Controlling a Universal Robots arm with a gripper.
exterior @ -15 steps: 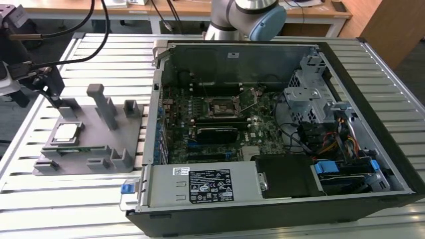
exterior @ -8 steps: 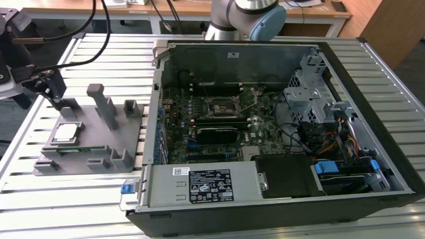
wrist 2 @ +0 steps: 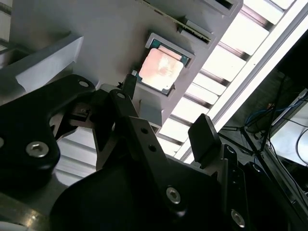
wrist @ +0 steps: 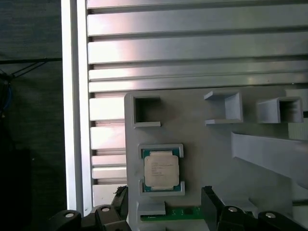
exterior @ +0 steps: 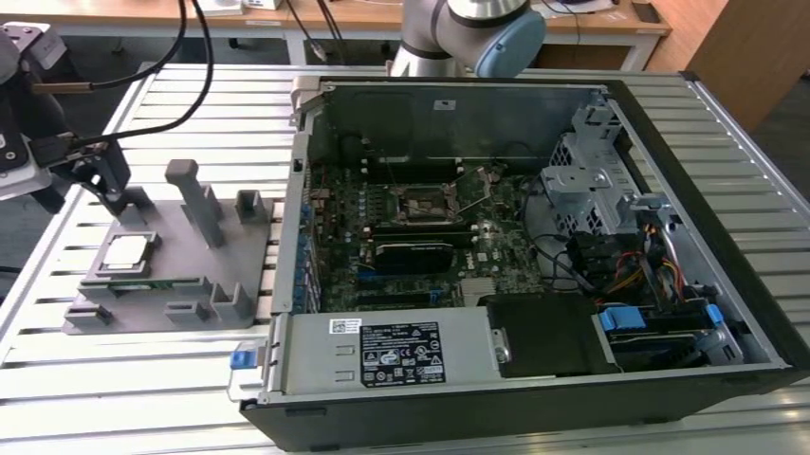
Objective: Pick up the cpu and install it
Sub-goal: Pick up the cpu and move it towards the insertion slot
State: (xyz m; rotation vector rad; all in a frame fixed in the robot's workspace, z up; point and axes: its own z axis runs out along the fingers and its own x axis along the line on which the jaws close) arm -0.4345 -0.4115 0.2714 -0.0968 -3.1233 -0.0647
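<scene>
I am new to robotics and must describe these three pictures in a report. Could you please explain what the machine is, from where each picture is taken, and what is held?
The machine is one robot arm with a tool for grasping. The exterior view comes from a camera off the arm. Both wrist views come from cameras riding on the arm, looking past the tool. On the slatted metal table stand a grey plastic fixture and an open computer case. The cpu rests in the fixture. The tool hangs over the fixture near the cpu, open, holding nothing.
</scene>
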